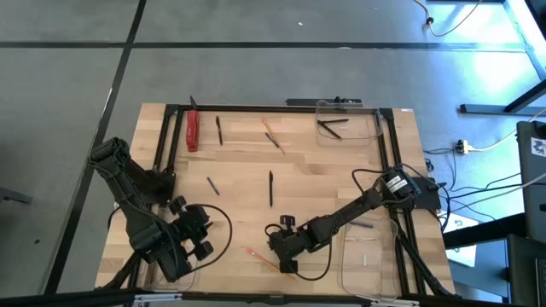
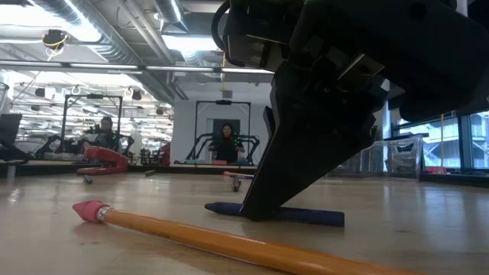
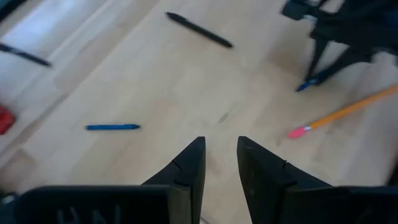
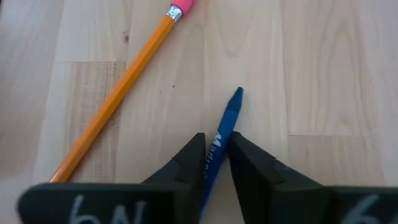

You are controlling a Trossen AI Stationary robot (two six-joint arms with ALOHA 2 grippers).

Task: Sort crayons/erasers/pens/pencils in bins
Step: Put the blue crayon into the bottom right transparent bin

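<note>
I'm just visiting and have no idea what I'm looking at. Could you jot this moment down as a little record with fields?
Setting: wooden table with scattered drawing things and clear bins
Right gripper: down at the near edge of the table, fingers closing around a blue crayon lying on the wood
Beside it: an orange pencil with a pink end, apart from the crayon
Left gripper: hanging over bare wood, fingers parted, holding nothing
Far bin: holds black pens
</note>
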